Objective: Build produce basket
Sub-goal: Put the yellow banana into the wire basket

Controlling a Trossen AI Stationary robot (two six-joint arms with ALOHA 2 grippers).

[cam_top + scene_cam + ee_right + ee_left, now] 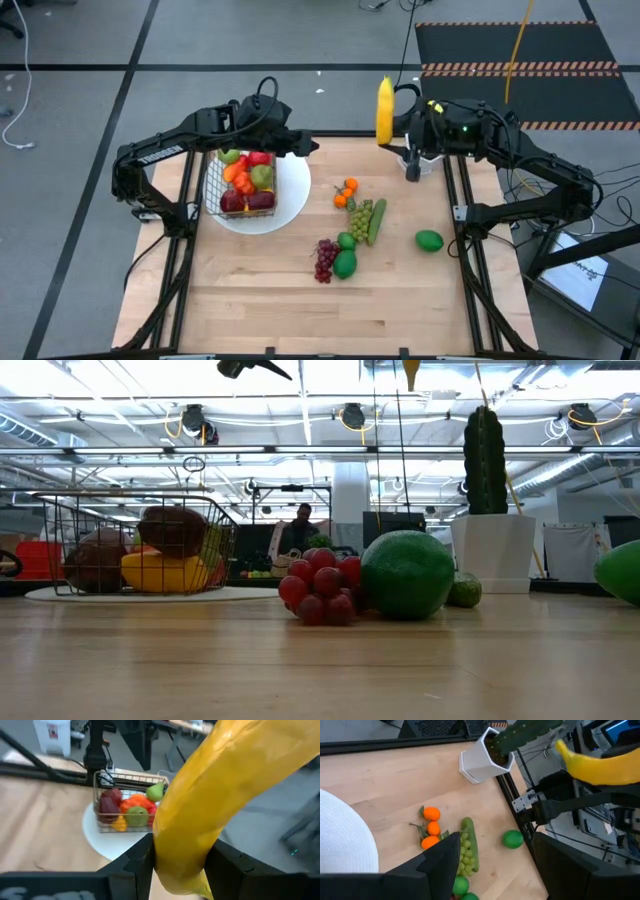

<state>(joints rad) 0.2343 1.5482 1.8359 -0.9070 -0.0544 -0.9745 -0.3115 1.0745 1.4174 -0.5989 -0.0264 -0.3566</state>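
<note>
Several pieces loaded: the basket (243, 178), set on the white plate (290, 205) at the worktop's (260, 300) left, is partly filled.
Left out: grapes (326, 259), oranges (345, 193), cucumber (377, 220), limes (429, 240).
Right tool (177, 860): clenched on the banana (384, 110), raised high.
Left tool (492, 865): spread, empty, held above the basket.

thin wire basket (243, 180) on pale wood table (250, 300).

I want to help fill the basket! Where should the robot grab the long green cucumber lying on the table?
Best around its middle, coming straight down from above. The cucumber lies flat and slim, so a pincer could close across its narrow width. Green grapes lie against one long side, so the fingers need care there. The right pincer already holds the banana; the left pincer is open.
</note>
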